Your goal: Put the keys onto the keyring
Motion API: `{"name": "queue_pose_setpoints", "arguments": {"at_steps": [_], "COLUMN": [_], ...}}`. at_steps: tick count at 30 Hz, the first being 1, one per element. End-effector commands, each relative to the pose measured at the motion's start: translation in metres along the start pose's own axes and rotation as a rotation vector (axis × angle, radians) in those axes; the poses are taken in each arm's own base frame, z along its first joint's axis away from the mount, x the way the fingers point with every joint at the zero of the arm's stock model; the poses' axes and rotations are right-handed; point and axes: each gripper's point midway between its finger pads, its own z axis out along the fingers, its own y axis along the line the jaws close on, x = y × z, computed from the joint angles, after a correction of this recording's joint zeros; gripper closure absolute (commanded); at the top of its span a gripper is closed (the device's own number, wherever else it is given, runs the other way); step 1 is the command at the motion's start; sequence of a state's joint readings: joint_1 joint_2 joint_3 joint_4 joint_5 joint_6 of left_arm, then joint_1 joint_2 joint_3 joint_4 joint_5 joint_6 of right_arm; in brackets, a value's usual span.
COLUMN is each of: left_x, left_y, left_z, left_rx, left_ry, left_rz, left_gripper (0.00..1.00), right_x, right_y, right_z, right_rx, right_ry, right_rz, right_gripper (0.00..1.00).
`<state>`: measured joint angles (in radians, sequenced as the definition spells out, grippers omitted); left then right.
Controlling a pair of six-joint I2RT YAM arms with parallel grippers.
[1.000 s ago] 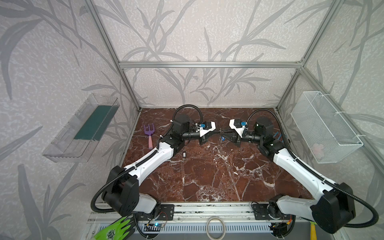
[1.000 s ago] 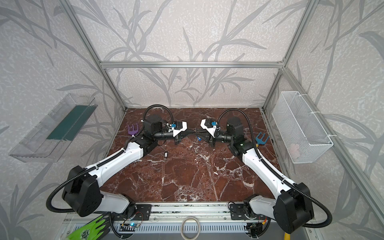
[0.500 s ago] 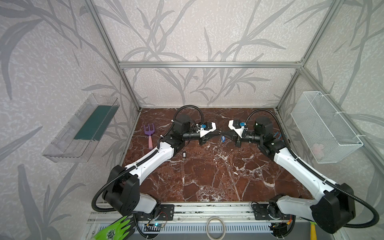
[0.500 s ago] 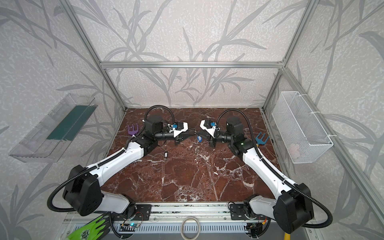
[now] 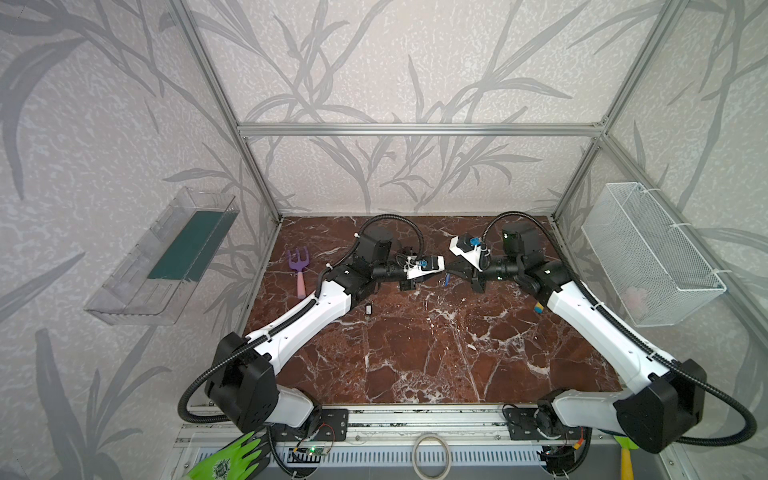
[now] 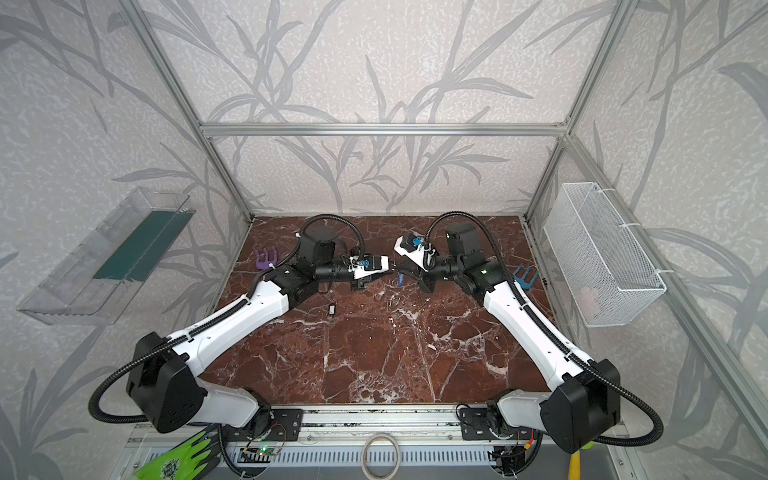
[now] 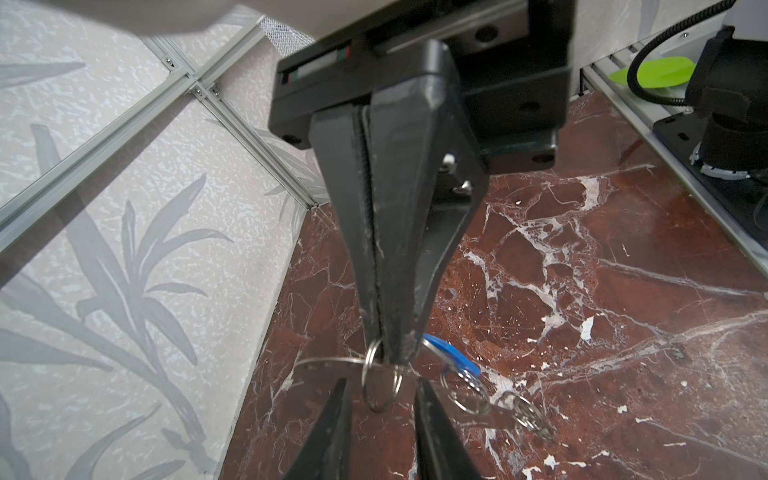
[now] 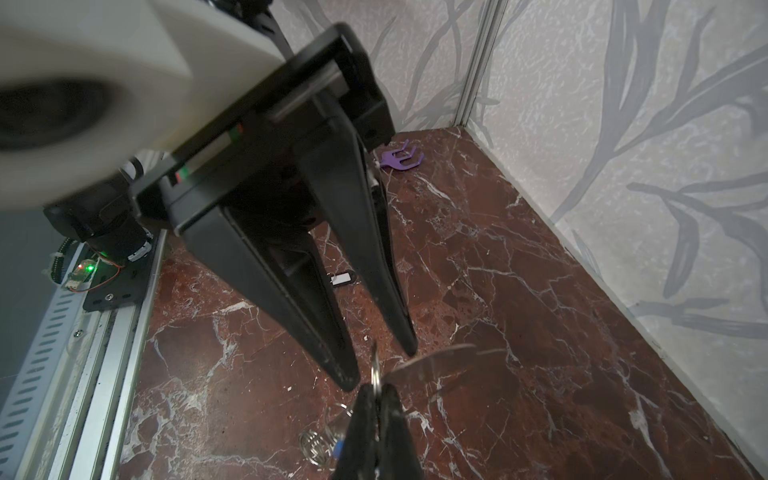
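Observation:
My right gripper is shut on a small silver loop of the keyring, a thin grey plate seen nearly edge-on. In the left wrist view my left gripper is open, a fingertip on each side of that loop without touching it. The key with the blue tag hangs close by with small rings; both top views show it between the grippers. I cannot tell whether it is threaded on the plate. The black-and-white key lies on the marble by the left arm.
A purple toy fork lies at the far left of the marble floor, and a blue one at the far right. A wire basket hangs on the right wall, a clear tray on the left. A pale ring sits on the front rail.
My left gripper has opened and let go of the keyring's loop, while my right gripper has shut on it. Both arms have stayed almost where they were.

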<state>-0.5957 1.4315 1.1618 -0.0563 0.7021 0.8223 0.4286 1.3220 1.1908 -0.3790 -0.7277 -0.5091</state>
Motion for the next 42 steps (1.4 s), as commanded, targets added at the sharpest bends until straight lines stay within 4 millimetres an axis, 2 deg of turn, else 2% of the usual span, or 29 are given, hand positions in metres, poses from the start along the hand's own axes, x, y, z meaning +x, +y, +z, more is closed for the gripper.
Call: {"name": "queue_pose_setpoints", "arguments": {"at_steps": [1,10,23,29,35,36,39,42], "left_x": [-0.016,-0.017,-0.004,-0.01,-0.018,-0.02,-0.024,-0.03], "left_y": [0.006,-0.002,-0.006,-0.005,-0.002,-0.001,0.007,0.018], "left_z": [-0.009,-0.001,0.005,0.007,0.007,0.007,0.005,0.0], "left_rx": [-0.016,0.046,0.087,0.091,0.085,0.079,0.046,0.011], "left_ry": [0.001,0.001,0.053,0.027,-0.018,-0.026,-0.061,-0.133], "left_rz": [0.07,0.066,0.026,0.02,-0.013,-0.019,-0.059,-0.111], "left_gripper": [0.73,0.82,0.79,0.87,1.0,1.0,1.0,1.0], "right_x": [0.002,-0.001,-0.007,-0.007,-0.004,-0.003,0.004,0.006], "right_y": [0.003,0.005,0.005,0.006,0.004,0.002,-0.005,-0.013], "right_z": [-0.001,0.0,-0.004,-0.002,0.0,0.0,-0.003,-0.013], "right_rx": [-0.009,-0.016,0.014,0.001,0.011,0.028,0.08,0.122], "right_ry": [0.043,0.045,0.013,0.004,0.014,0.013,0.015,-0.051], "right_rz": [0.001,-0.011,-0.05,-0.043,-0.041,-0.045,-0.052,-0.022], "right_gripper": [1.0,1.0,1.0,1.0,1.0,0.98,0.78,0.71]}}
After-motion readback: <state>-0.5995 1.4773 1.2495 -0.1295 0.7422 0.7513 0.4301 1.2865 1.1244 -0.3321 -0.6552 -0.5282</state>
